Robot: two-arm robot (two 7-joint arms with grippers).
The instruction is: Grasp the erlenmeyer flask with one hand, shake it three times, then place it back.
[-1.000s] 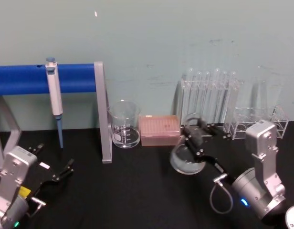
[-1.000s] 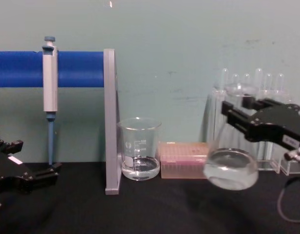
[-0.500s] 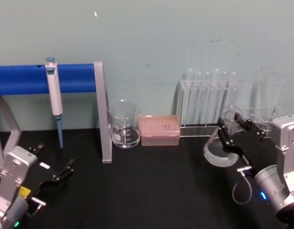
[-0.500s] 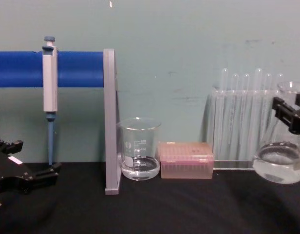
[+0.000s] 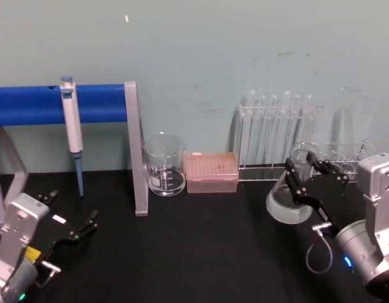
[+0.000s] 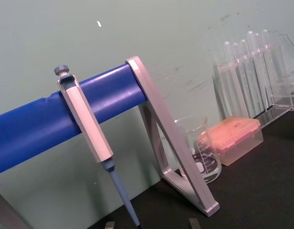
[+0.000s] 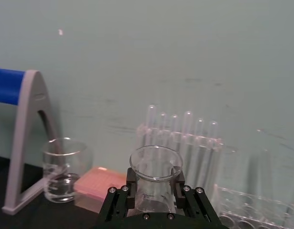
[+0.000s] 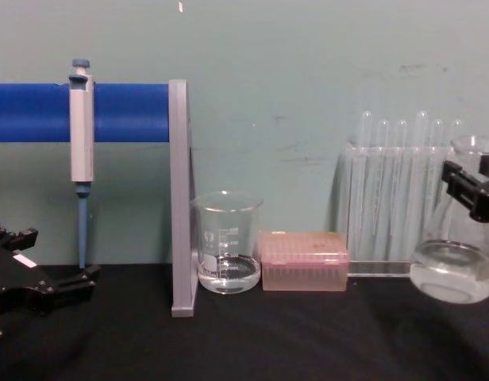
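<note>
Clamping the erlenmeyer flask point(image 5: 287, 206) by its neck, the right claw point(image 5: 301, 174) holds it tilted; left claw point(image 5: 69, 212) rests spread.

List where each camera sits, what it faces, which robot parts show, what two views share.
Head: high, looking down at the table; both arms, left gripper open, right gripper shut on the erlenmeyer flask.
Chest: low, looking across the table; both grippers at the edges.
Left wrist: faces the pipette on the blue bar.
Right wrist: faces the wall over its fingers clamping the flask neck.
Shared: head and chest both show the beaker.
</note>
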